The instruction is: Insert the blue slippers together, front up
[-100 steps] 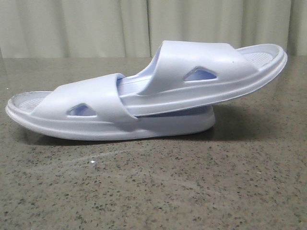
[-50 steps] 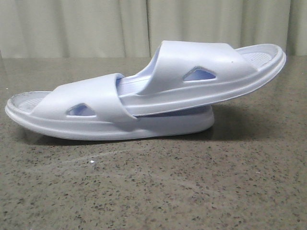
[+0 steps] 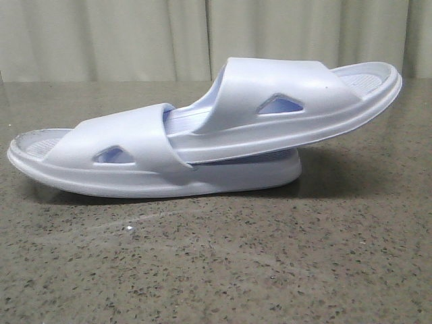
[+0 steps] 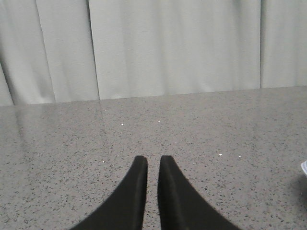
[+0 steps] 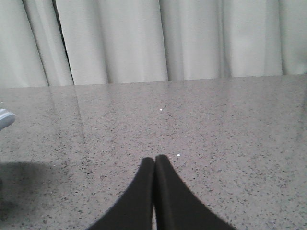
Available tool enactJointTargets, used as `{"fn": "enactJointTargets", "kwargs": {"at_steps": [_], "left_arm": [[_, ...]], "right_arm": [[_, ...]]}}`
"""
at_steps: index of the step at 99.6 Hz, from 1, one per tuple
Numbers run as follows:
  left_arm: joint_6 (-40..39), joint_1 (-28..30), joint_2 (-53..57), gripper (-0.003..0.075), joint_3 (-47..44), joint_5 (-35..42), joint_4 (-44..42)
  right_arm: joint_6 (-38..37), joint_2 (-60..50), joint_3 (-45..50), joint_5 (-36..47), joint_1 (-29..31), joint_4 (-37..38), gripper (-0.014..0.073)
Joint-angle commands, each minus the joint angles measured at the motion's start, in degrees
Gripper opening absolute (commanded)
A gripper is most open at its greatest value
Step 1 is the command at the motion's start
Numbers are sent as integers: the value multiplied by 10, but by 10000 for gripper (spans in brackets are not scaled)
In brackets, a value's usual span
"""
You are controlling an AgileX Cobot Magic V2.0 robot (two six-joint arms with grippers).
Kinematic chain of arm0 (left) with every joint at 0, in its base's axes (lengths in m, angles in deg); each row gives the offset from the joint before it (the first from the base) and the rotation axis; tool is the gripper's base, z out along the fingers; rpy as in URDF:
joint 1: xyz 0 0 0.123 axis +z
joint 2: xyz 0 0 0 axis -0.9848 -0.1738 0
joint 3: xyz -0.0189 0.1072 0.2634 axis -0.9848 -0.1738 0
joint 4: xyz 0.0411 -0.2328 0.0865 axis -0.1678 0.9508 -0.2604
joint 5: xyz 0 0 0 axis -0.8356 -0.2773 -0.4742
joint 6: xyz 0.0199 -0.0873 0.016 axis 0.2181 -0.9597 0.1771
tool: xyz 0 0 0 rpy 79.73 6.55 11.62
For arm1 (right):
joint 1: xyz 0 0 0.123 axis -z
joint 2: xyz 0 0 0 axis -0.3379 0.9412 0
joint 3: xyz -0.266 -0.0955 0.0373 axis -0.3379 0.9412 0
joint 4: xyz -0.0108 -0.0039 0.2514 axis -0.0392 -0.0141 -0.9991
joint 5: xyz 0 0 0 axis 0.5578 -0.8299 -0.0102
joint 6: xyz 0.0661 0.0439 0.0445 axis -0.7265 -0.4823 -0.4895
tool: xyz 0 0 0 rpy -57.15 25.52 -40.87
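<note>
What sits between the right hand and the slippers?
Nothing: in the right wrist view only bare speckled grey stone tabletop lies between the right hand and the pale blue-white foam slipper's tip at the frame edge.

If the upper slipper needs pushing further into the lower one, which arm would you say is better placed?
Probably the right: the upper slipper juts out, raised, on that side, and the empty right gripper sits near its end. The left gripper is by the lower slipper.
</note>
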Motion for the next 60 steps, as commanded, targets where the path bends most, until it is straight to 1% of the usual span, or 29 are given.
{"fn": "enactJointTargets", "kwargs": {"at_steps": [1,60], "left_arm": [[-7,1,6,16,-5,47,4],[-7,1,6,16,-5,47,4]], "right_arm": [[-2,-11,13,45,0,3,-107],[-2,-11,13,46,0,-4,-107]]}}
